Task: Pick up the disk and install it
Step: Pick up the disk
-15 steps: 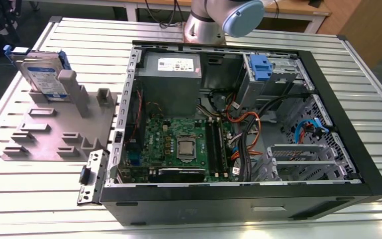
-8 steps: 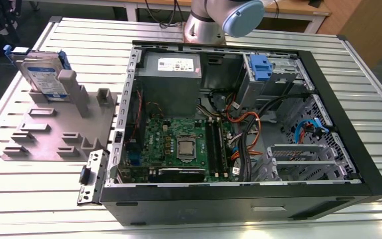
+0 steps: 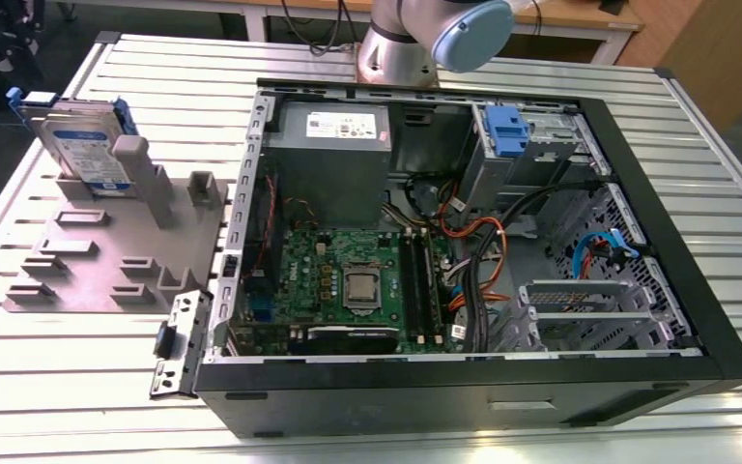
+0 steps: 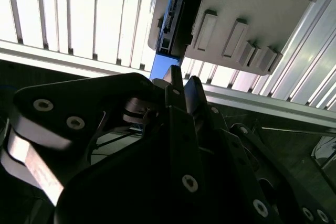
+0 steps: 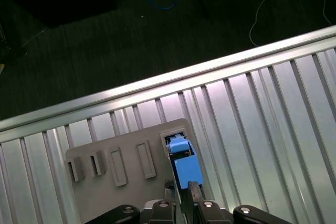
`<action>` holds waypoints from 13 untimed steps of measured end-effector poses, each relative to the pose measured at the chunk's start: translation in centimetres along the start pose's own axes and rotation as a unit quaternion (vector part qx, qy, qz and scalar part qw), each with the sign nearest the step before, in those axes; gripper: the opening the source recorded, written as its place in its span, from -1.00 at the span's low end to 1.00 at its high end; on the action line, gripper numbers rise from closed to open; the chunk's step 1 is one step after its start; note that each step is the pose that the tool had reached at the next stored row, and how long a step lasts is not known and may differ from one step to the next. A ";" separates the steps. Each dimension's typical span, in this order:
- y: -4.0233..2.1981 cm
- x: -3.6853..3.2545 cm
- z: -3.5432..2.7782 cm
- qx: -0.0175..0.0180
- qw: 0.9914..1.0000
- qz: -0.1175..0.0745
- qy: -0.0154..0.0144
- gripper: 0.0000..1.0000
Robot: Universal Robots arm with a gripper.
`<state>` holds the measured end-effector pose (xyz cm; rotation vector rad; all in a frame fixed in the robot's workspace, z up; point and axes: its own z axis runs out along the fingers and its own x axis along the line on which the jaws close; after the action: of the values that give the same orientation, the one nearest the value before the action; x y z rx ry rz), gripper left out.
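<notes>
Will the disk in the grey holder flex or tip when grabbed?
The disk looks like a metal slab in a blue frame: probably stiff, fairly heavy. Standing on edge in the holder, it may tip if nudged.

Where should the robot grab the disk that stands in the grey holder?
Grip the disk by its upper edge, coming from above and pinching the two flat faces. It stands upright on edge in the grey holder, whose posts cover its lower part, leaving the top free.

The disk [image 3: 85,145] is silver metal with a blue-and-white label, framed in smooth blue plastic. The holder [image 3: 88,275] is matt grey plastic, the table [image 3: 62,387] ribbed satin aluminium, the gripper [image 4: 182,81] matt black.
</notes>
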<state>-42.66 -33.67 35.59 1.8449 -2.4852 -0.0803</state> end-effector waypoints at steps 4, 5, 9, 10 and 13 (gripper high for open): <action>0.02 0.00 0.20 0.010 1.000 -0.004 -0.003 -0.52; 0.02 0.01 0.23 0.014 1.000 -0.005 -0.004 -0.52; 0.04 0.02 0.47 0.019 1.000 -0.017 -0.005 -0.52; 0.04 0.02 0.53 0.019 1.000 -0.025 -0.004 -0.52; 0.02 0.02 0.75 0.019 0.999 -0.051 -0.003 -0.39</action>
<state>-42.74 -33.67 34.84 1.9883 -2.4113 -0.0433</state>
